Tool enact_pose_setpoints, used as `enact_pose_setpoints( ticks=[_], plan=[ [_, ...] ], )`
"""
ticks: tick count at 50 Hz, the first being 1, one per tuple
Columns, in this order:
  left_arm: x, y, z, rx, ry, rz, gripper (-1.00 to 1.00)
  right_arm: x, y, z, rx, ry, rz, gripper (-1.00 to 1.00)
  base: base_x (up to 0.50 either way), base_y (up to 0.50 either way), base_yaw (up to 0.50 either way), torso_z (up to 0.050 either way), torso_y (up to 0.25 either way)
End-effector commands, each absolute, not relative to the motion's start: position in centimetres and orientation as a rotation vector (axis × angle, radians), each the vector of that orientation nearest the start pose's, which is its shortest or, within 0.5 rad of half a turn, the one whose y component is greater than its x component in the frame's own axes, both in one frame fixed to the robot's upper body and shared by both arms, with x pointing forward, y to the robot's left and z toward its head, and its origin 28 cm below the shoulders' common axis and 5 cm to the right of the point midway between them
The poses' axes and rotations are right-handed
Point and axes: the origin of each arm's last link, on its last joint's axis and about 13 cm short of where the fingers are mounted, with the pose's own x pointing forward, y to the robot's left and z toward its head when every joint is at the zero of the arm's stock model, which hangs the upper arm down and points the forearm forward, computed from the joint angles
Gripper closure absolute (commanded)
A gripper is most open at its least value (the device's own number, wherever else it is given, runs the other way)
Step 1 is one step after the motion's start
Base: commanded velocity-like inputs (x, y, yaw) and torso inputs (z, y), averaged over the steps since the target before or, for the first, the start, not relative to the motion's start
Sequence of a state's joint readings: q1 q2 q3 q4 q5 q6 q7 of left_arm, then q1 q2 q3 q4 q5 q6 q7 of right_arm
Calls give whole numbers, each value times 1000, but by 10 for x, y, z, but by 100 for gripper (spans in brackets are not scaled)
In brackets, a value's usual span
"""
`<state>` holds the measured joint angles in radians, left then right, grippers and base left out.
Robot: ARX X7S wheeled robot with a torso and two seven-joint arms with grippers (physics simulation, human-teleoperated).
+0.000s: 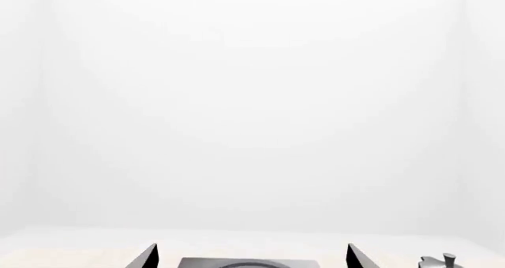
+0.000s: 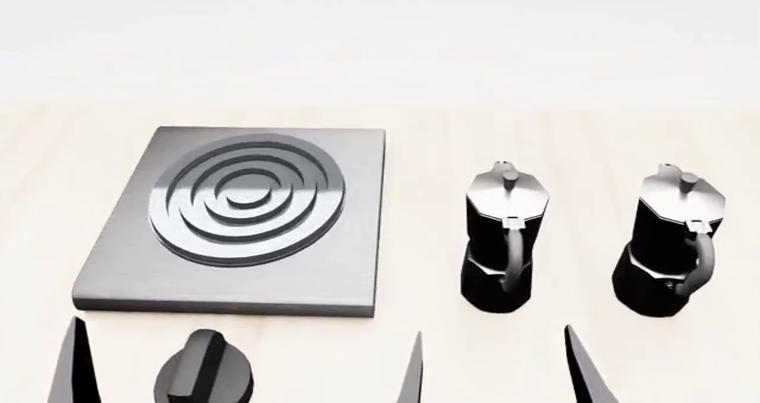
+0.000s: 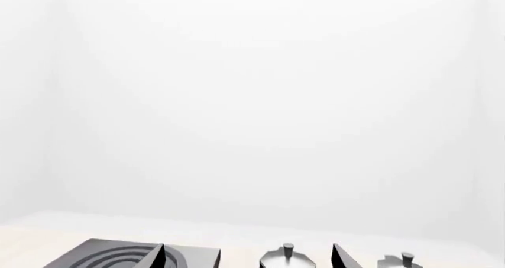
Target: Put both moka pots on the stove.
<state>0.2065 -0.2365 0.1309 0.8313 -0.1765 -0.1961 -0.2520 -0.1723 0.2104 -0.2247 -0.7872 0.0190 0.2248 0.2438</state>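
**Both pots still off the stove, both claws empty: tip-over is the main risk**

Two moka pots stand upright on the pale table (image 2: pixel 570 127), to the right of the stove (image 2: pixel 119 283). The nearer pot (image 2: pixel 505 238) sits just beside the stove's right edge, not touching; the far pot (image 2: pixel 671 243) stands further right, apart from the first. Handles face the robot. Nothing on the burner rings yet.

Left gripper (image 2: pixel 244 372): fingertips wide apart, holding nothing, low at the near edge with the black knob (image 2: pixel 205 376) showing between them. Right gripper (image 2: pixel 493 367): also spread wide and empty, roughly in line with the nearer pot (only the tips show, so exact height unclear).

What could go wrong, judging from here:
- Pots are tall with narrow waists; a finger clipping the body or handle on approach would likely topple one.
- Pots stand fairly near each other, so a wide-open right claw reaching for either may bump its neighbour.
- Raised rings: a pot set half on a ring could rock or tip on release.
- Left claw moving forward may knock the knob.
- First pot placed dead centre leaves less room for the second.
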Motion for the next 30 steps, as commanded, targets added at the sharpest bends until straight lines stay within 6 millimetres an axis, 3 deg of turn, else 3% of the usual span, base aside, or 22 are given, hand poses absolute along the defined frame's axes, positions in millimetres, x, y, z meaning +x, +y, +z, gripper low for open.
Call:
enact_pose_setpoints(
  ticks=[1, 30],
  plan=[
    [145, 204, 131, -46, -380, -35, -100, 153, -82, 121, -47, -359, 48, -100, 0, 0, 0, 0, 0],
    [145, 203, 131, -44, -379, -36, -100, 152, -82, 122, -54, -361, 47, -100, 0, 74, 0, 0, 0]
  ],
)
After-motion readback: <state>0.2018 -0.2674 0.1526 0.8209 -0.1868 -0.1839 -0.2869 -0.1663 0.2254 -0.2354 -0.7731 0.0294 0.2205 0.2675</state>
